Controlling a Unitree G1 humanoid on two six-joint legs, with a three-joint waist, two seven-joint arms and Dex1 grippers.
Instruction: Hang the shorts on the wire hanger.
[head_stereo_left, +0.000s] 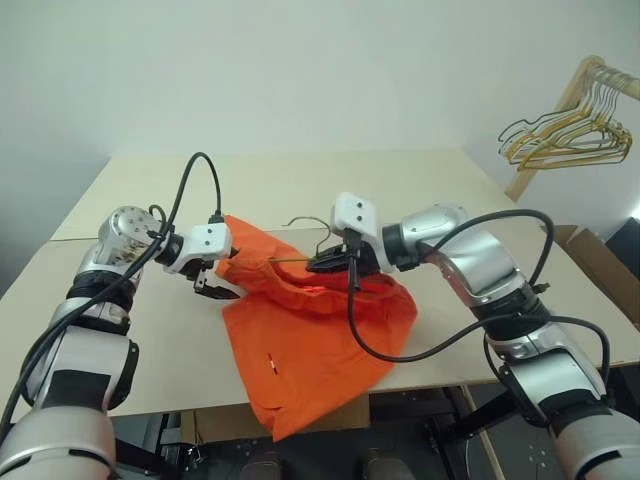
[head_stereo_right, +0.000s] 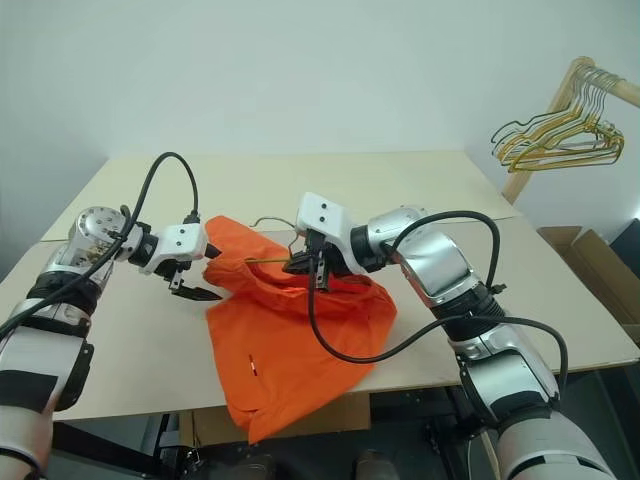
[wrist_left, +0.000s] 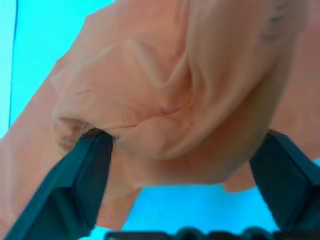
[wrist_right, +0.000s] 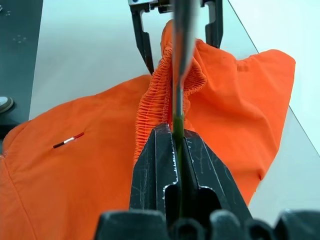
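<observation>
The bright orange shorts (head_stereo_left: 310, 335) lie bunched on the table, one leg drooping over the front edge. My right gripper (head_stereo_left: 330, 262) is shut on the thin wire hanger (wrist_right: 181, 45), holding it above the table. The hanger's wire runs into the gathered waistband (wrist_right: 167, 85). The left end of the shorts is lifted on the wire. My left gripper (head_stereo_left: 215, 288) stands open at that end, its fingers (wrist_left: 75, 190) either side of a fold of the orange fabric. Part of the hanger is hidden inside the shorts.
The tan table (head_stereo_left: 300, 180) reaches well behind the shorts. A wooden rack with a bunch of gold and dark wire hangers (head_stereo_left: 570, 130) stands at the back right. A cardboard box (head_stereo_left: 600, 265) sits on the floor to the right.
</observation>
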